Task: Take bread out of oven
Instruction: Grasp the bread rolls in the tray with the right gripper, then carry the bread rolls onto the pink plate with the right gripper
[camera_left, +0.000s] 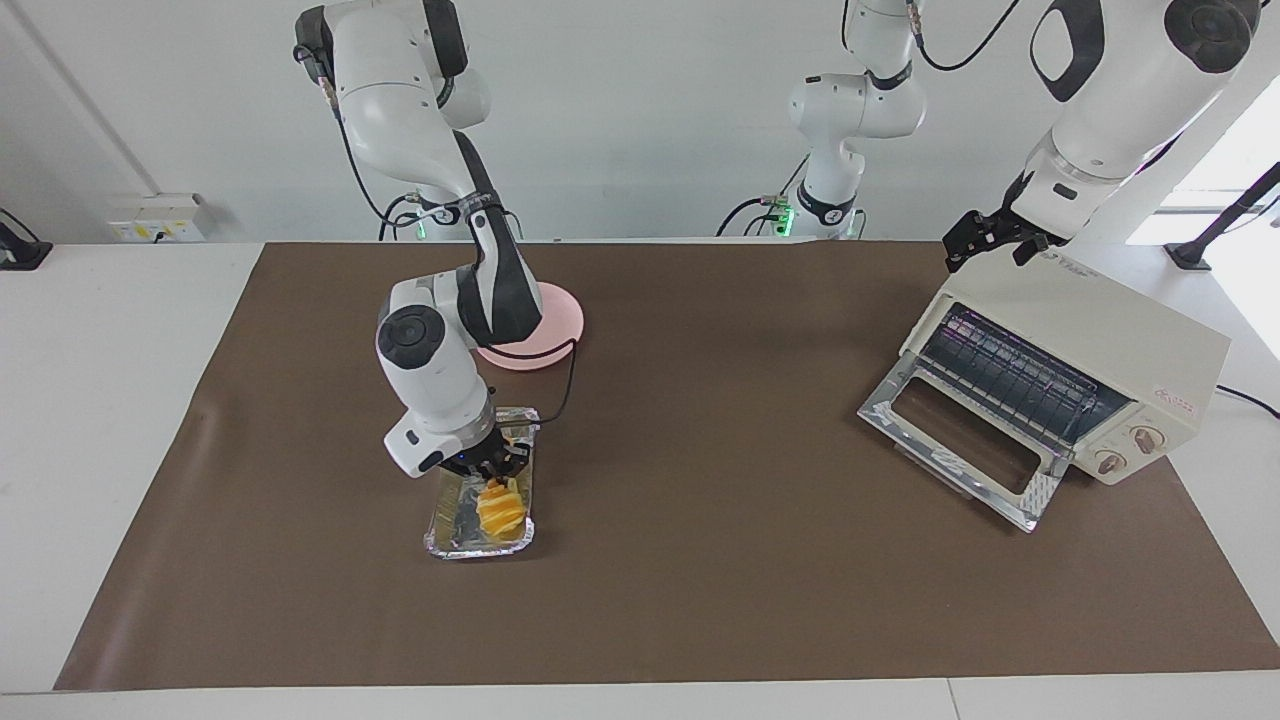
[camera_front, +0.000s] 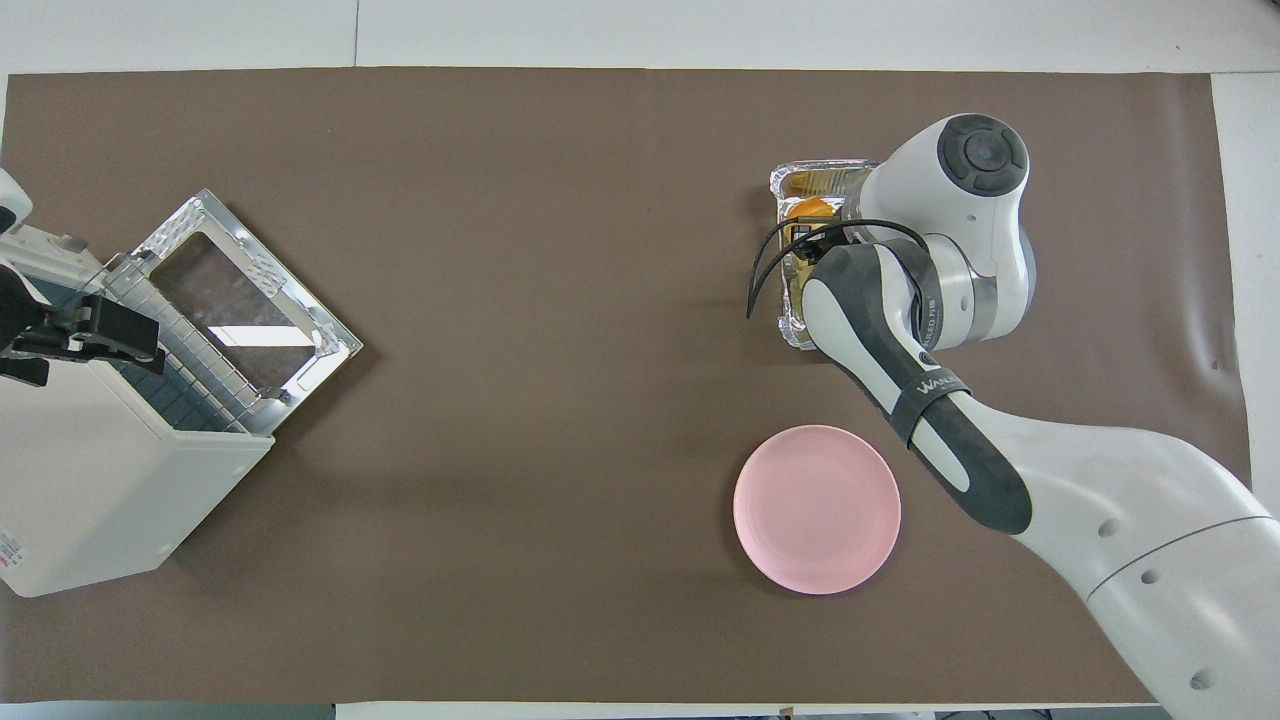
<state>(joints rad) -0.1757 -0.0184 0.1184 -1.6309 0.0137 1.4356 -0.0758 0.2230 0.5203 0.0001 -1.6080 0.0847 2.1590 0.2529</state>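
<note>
The bread (camera_left: 500, 508), a small golden-yellow ridged loaf, lies in a crinkled foil tray (camera_left: 478, 547) toward the right arm's end of the table. In the overhead view only a bit of the bread (camera_front: 810, 208) shows in the tray (camera_front: 815, 175) under the arm. My right gripper (camera_left: 491, 470) is down at the end of the bread nearer to the robots. The cream-white oven (camera_left: 1100, 335) stands at the left arm's end, its glass door (camera_left: 960, 432) dropped open and its rack bare. My left gripper (camera_left: 985, 245) hangs over the oven's top edge; it also shows in the overhead view (camera_front: 85, 330).
A round pink plate (camera_left: 555, 322) sits nearer to the robots than the foil tray, partly covered by the right arm; it shows whole in the overhead view (camera_front: 817, 508). A brown mat (camera_left: 700, 560) covers the table.
</note>
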